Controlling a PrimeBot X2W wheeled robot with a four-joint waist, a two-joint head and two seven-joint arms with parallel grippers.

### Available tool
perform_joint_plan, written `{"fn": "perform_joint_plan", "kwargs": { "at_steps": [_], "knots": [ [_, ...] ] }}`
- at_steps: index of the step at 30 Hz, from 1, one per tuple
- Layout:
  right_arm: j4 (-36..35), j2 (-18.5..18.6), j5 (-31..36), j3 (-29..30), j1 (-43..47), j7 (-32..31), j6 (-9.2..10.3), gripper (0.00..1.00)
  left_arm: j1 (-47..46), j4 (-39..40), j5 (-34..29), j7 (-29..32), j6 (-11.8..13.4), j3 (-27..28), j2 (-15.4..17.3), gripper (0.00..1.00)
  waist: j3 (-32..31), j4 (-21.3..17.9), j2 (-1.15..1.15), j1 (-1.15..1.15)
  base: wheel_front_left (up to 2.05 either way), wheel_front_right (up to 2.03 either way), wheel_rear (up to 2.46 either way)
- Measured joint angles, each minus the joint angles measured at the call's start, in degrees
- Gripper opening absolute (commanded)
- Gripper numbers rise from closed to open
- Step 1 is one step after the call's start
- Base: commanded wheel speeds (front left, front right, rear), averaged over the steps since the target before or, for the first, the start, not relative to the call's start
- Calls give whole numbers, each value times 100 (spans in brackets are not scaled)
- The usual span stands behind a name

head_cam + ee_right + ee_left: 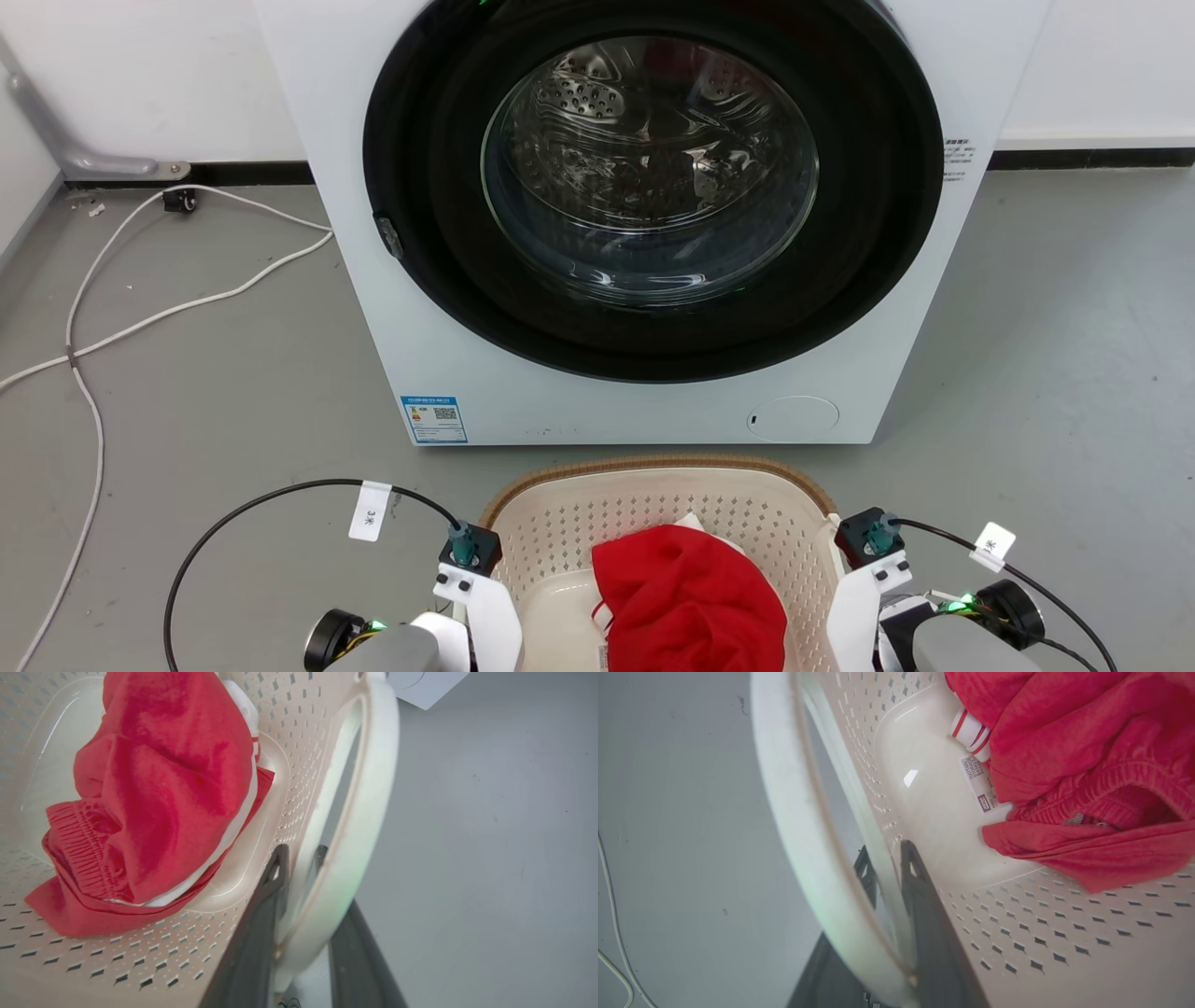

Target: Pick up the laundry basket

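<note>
I see one washer (560,401) across the top of the head frame, its door facing me. One laundry basket (653,464) sits bottom centre, just in front of it, mouth up, with its two handles (784,812) at frame left and right. Its near end is cropped, so I cannot tell its long axis. One red garment (691,597) lies inside. Of my two grippers, the left gripper (886,849) and right gripper (301,851) are each narrow, pinching a basket side.

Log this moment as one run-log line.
phase: grasping laundry basket | left end effector: fingers straddle left wall | right end effector: fingers straddle right wall | closure: unclear | load: red garment
</note>
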State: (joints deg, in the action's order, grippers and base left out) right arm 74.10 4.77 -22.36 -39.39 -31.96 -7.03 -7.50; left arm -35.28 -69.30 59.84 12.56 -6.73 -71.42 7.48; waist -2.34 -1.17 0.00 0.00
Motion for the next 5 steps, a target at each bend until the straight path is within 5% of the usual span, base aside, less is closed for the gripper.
{"fn": "perform_joint_plan", "kwargs": {
  "at_steps": [5],
  "knots": [
    [-1,11,-66,-75,-10,0,0,0,-20,-1,13,-7,0,-23,1,0,5,-4,0,0,0,0,0]
  ]
}}
